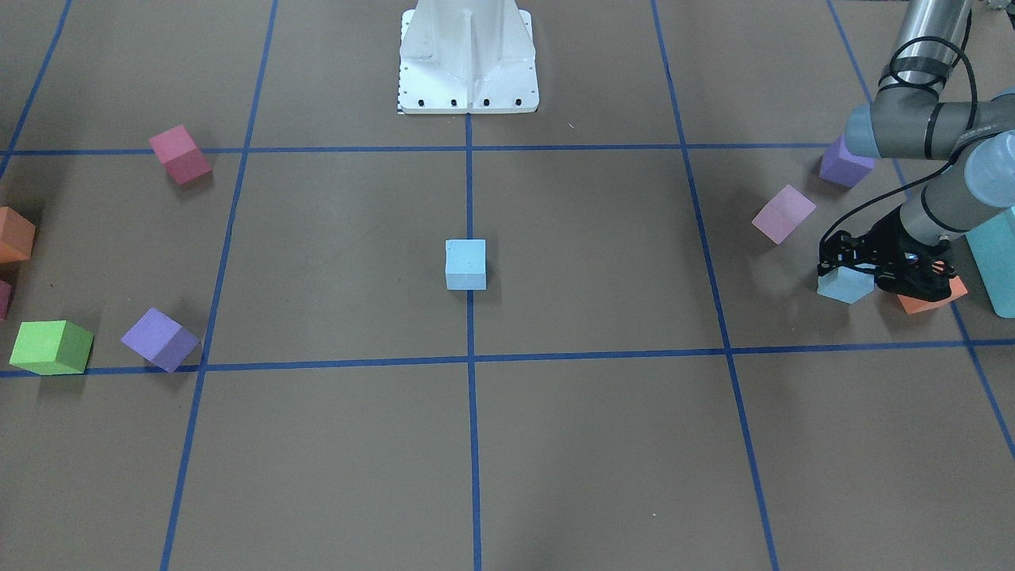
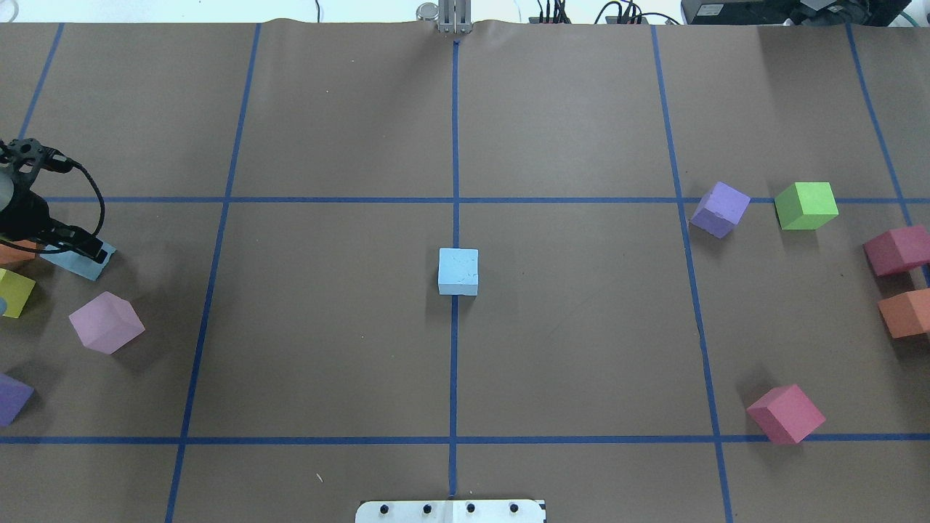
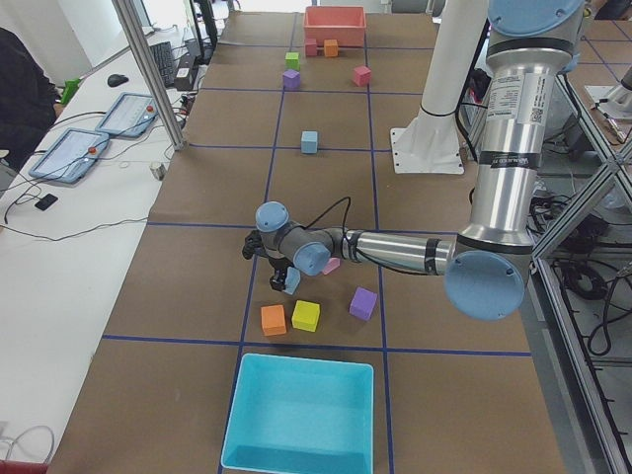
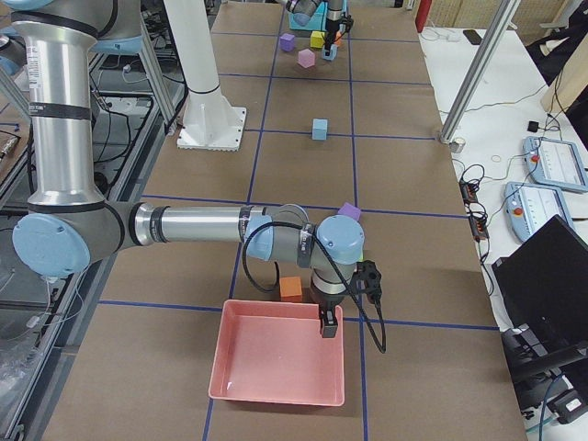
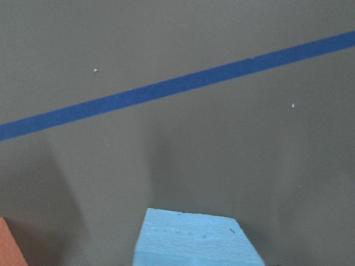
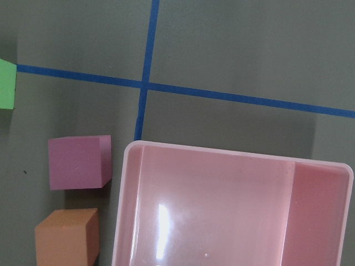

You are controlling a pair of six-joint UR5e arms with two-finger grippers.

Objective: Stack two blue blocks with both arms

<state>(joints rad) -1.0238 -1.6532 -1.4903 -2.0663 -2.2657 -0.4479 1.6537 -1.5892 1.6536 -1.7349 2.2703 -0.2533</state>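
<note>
One blue block (image 1: 465,265) sits alone at the table's centre on the blue tape line; it also shows in the overhead view (image 2: 458,271). My left gripper (image 1: 850,274) is at the table's far left end, still open but closing around the second blue block (image 1: 843,287), which fills the bottom of the left wrist view (image 5: 194,239). In the overhead view this block (image 2: 78,263) is partly hidden by the gripper (image 2: 69,247). My right gripper (image 4: 328,323) shows only in the exterior right view, hanging over a pink tray. I cannot tell whether it is open or shut.
An orange cube (image 1: 929,300), a pink cube (image 1: 783,213), a purple cube (image 1: 843,164) and a turquoise tray (image 1: 995,262) crowd the left gripper. The pink tray (image 6: 233,210) lies under the right wrist, with a magenta cube (image 6: 79,162) and an orange cube (image 6: 67,237) beside it.
</note>
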